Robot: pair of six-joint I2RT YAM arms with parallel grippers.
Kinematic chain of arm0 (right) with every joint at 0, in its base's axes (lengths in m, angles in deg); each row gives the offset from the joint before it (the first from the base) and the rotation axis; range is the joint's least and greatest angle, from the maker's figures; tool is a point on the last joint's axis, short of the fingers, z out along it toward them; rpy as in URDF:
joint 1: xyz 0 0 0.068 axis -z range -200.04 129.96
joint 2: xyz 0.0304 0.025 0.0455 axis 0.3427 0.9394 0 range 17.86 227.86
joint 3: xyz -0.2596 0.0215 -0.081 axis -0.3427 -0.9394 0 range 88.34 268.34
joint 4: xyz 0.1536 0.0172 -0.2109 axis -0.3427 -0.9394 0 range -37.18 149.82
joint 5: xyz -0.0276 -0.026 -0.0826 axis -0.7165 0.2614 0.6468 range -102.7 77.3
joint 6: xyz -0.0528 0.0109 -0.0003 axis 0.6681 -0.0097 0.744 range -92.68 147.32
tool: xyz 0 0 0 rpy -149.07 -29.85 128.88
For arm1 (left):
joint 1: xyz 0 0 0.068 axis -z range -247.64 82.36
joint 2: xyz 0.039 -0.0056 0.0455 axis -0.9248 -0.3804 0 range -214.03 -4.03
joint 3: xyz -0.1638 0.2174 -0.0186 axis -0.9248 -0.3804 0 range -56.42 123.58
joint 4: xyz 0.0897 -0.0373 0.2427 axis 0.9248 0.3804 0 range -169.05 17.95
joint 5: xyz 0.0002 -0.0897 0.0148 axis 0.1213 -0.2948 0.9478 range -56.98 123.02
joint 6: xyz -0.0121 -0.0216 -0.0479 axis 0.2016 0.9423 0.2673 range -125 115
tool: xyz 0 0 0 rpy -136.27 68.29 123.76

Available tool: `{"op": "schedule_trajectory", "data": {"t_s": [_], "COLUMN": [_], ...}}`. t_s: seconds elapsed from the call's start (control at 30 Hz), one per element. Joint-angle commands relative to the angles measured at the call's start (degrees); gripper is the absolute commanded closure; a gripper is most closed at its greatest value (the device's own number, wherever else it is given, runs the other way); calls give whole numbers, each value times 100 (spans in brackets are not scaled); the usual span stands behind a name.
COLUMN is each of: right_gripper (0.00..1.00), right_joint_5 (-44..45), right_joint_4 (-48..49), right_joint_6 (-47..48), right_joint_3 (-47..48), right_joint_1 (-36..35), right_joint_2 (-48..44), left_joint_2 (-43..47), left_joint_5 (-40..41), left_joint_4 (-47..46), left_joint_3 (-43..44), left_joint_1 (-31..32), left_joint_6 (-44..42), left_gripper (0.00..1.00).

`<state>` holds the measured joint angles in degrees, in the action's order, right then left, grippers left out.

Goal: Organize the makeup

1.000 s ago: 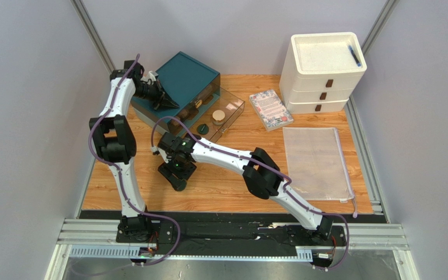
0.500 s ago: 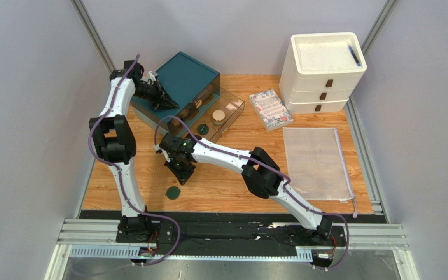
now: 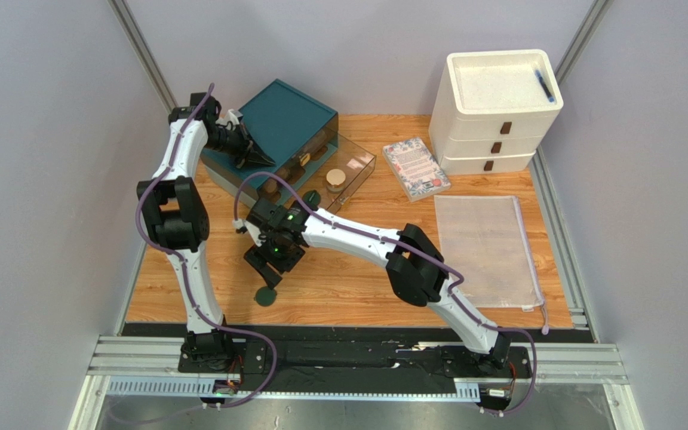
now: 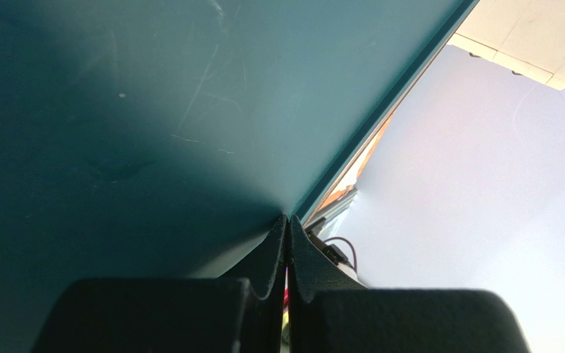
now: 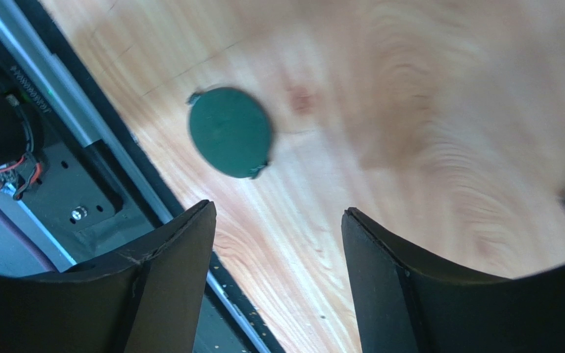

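Note:
A round dark green compact lies flat on the wooden table near the front edge; it also shows in the right wrist view. My right gripper is open and empty, just above and behind it. A second dark compact lies in the teal box's clear tray. A cork-capped jar sits in the box's clear tray, and brown-capped items show under the raised lid. My left gripper is shut, its tips against the teal lid.
A patterned booklet lies right of the box. A clear mesh pouch lies at the right. A white drawer unit stands at the back right with a dark pen on top. The black rail borders the front edge.
The green compact, partly hidden under my right gripper one second ago, now lies uncovered on the table in front of it. The right wrist has shifted slightly. The left arm has not moved.

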<state>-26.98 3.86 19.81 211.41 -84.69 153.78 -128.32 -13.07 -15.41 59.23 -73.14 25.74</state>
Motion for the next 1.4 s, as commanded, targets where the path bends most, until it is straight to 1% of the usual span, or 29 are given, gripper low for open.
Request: {"op": "schedule_trajectory", "data": {"t_s": [0.0,0.1,0.27,0.37,0.5,0.57,0.6,0.7,0.83,0.9,1.0,1.03,1.13,1.3,1.37], "right_gripper": [32,32,32,32,33,34,34,37,48,51,70,80,100,100,100], "right_joint_5": [-57,-22,294,637,1312,1419,1689,1832,1798,1841,1920,1947,2078,2307,2342], "right_joint_4": [51,77,287,288,375,402,420,420,472,464,542,569,674,903,886], "right_joint_6": [-48,-154,-470,-602,-682,-691,-673,-769,-954,-1111,-1209,-1279,-1402,-1411,-1420], "right_joint_3": [393,508,543,631,596,596,604,648,613,605,500,464,210,-370,-441], "right_joint_1": [-329,-470,-576,-585,-593,-585,-585,-541,-409,-339,-172,-76,126,408,505], "right_joint_2": [145,312,567,787,928,1007,1033,1182,1358,1490,1604,1605,1517,1052,963], "left_joint_2": [-535,-535,-561,-552,-553,-552,-552,-570,-570,-561,-579,-588,-596,-526,-526], "left_joint_5": [1321,1304,1269,1242,1242,1251,1260,1242,1251,1260,1286,1304,1321,1322,1304], "left_joint_4": [140,105,-9,-79,-62,-53,-44,-18,43,96,201,228,333,342,325], "left_joint_3": [-157,-210,-341,-395,-395,-386,-369,-342,-272,-237,-140,-79,9,-96,-105], "left_joint_1": [-74,-74,-74,-83,-83,-83,-74,-83,-74,-74,-74,-74,-74,-74,-74], "left_joint_6": [-279,-288,-271,-270,-288,-297,-297,-297,-297,-314,-349,-367,-420,-437,-429], "left_gripper": [100,100,100,100,100,100,100,100,100,100,100,100,100,100,100]}}
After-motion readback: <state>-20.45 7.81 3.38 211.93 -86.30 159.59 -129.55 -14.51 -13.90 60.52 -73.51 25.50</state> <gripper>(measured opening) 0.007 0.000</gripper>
